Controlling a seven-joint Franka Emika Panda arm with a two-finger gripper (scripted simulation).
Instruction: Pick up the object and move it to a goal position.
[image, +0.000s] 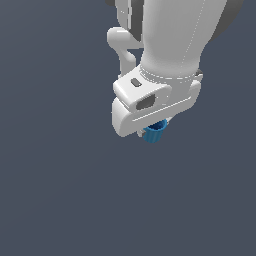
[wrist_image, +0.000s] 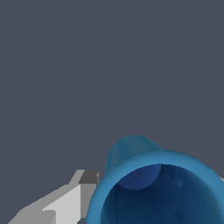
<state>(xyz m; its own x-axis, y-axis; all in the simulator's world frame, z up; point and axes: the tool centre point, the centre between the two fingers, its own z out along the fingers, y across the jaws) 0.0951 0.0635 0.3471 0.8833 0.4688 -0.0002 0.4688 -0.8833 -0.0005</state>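
Observation:
The object (image: 154, 132) is a small blue ribbed cup, tucked right under my white gripper (image: 155, 129) in the exterior view, with its open rim and side showing. Up close in the wrist view, the object (wrist_image: 148, 175) shows its dark hollow inside. A grey-white finger (wrist_image: 81, 197) presses against its side, and a sliver of the other finger shows at the opposite edge. My gripper is shut on the object. A fingertip shows below the hand in the exterior view.
A plain dark grey-blue surface (image: 60, 190) fills the background in both views. The arm's white wrist (image: 170, 40) rises above the hand in the exterior view.

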